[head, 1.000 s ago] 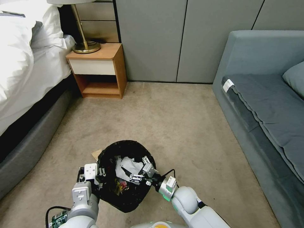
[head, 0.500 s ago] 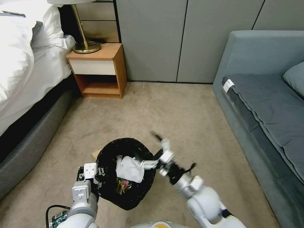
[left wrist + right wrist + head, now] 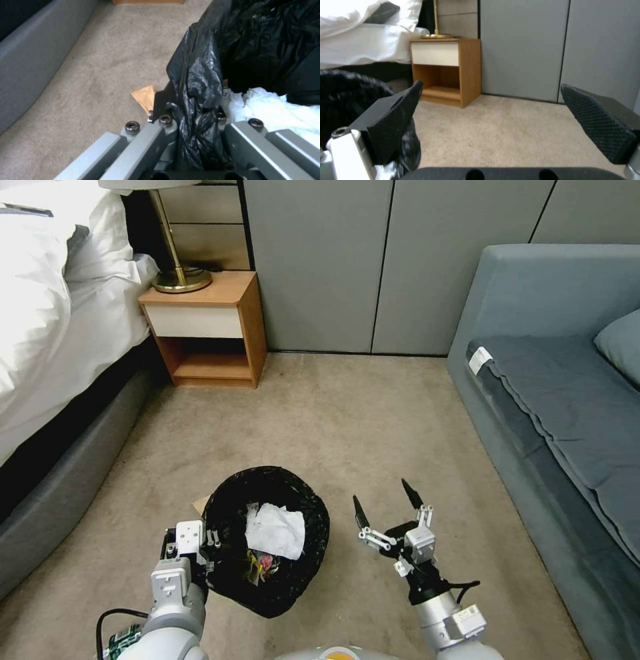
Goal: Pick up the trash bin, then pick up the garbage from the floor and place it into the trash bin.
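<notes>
Trash bin (image 3: 267, 543), lined with a glossy black bag, hangs over the beige carpet (image 3: 347, 427) in front of the robot, with the left gripper (image 3: 200, 553) clamped on the bag-covered rim at the bin's left side. Inside lie a crumpled white tissue (image 3: 275, 530) and some yellow and red wrappers (image 3: 259, 565), while a brown cardboard scrap (image 3: 144, 96) rests on the carpet just beside the bin's left edge. Right gripper (image 3: 385, 500) hovers just to the bin's right, its black-padded fingers spread wide and holding nothing.
</notes>
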Available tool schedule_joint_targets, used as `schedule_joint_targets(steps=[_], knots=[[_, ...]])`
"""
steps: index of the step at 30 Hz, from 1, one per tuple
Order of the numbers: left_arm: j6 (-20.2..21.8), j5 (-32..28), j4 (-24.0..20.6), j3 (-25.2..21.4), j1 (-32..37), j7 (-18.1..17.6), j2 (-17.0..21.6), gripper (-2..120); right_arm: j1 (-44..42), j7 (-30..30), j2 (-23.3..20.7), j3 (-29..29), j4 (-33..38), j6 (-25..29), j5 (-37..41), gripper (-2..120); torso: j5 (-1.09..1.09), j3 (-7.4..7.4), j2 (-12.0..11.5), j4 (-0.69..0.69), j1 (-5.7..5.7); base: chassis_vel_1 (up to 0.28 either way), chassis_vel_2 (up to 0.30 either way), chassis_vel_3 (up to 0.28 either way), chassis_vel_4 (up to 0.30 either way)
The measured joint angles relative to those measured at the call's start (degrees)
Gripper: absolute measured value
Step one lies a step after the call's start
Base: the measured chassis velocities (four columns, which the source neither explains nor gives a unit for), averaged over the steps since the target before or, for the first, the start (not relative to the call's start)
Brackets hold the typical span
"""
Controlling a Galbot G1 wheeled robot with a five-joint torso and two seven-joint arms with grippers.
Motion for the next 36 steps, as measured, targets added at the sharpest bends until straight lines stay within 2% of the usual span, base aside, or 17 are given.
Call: schedule_joint_targets(steps=[18,36], knots=[[0.0,-0.15,-0.34,-0.19,0.18,0.0,-0.03,3,3.37,0.47,-0.06,0.56,-1.88,-0.52,0.87,100,-0.01,0.0,0.0,-0.01,0.0,0.023,0.018,0.019,0.019],[0.02,-0.23,-0.78,-0.38,0.31,0.05,0.01,3,4.59,0.23,0.07,0.51,-1.87,-1.68,0.91,100,-0.01,0.0,0.0,0.0,0.0,0.099,0.105,0.107,0.106]])
